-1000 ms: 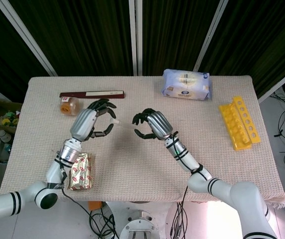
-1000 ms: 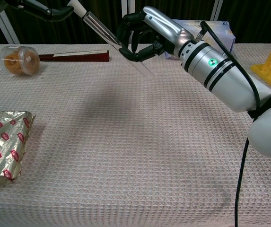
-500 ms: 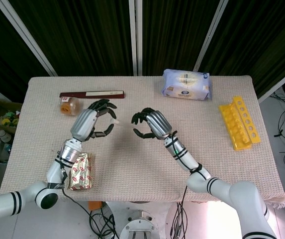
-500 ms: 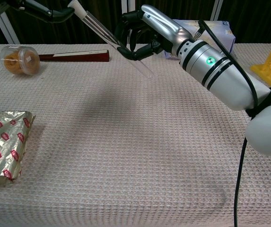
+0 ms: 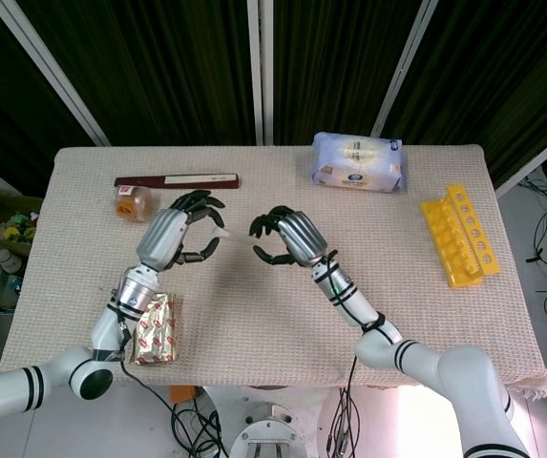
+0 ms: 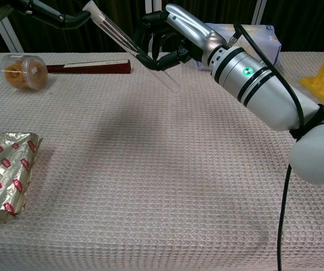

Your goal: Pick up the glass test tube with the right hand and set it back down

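Observation:
The glass test tube [image 6: 115, 31], clear with a white cap, hangs tilted above the table with its cap up and to the left. My left hand [image 5: 179, 232] pinches the cap end; in the chest view only its fingers [image 6: 48, 12] show at the top left corner. My right hand [image 6: 170, 39] has its fingers curled around the tube's middle, and the tube's round bottom sticks out below it. From the head camera the tube [image 5: 233, 238] bridges the gap between the left hand and the right hand [image 5: 287, 239].
A small jar [image 5: 132, 202] with orange contents and a dark red box [image 5: 176, 180] lie at the back left. A foil packet [image 5: 154, 329] sits near the front left edge. A tissue pack [image 5: 357, 162] is at the back, a yellow tube rack [image 5: 459, 234] on the right.
My right hand has shifted slightly left along the tube. The tube and the left hand have barely moved.

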Tool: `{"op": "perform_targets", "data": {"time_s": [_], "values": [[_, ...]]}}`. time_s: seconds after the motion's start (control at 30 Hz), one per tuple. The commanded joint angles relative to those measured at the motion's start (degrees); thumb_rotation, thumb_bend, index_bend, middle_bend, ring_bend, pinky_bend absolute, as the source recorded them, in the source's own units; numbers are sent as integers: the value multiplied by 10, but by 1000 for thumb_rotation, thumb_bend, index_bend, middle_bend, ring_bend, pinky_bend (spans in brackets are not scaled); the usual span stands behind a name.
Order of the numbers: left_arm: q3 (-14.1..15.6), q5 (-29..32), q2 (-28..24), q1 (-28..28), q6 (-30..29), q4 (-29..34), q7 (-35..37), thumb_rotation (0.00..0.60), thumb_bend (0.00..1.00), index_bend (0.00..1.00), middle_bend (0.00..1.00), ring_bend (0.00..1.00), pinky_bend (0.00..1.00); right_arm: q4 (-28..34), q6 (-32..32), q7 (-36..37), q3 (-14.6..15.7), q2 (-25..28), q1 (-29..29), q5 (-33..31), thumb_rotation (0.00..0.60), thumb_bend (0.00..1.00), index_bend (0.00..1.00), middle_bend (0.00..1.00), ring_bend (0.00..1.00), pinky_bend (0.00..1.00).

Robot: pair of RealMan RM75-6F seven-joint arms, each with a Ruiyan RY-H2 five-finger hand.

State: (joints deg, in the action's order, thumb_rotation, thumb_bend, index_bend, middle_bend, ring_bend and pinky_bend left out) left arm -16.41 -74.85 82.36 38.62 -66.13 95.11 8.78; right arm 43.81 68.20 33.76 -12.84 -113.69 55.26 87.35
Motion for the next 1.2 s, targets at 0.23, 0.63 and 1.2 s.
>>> {"op": "perform_targets", "data": {"time_s": [0.23, 0.63, 1.2], "values": [[1, 0, 4, 1, 0, -6, -2, 600, 482, 585, 272, 144, 174, -3, 0, 3, -2, -4, 3, -2, 600, 590, 851, 694, 510, 375], [4, -4, 10, 3, -4, -10, -11, 600, 482, 589, 272, 144, 174, -2, 4, 6, -4, -6, 3, -4, 600, 591, 853, 696, 511, 375], [5, -12, 2, 1, -6, -11, -1, 575, 451, 262, 236, 119, 162, -3, 0, -4, 0, -3, -1, -6, 600, 597, 854, 696, 511, 375]]}}
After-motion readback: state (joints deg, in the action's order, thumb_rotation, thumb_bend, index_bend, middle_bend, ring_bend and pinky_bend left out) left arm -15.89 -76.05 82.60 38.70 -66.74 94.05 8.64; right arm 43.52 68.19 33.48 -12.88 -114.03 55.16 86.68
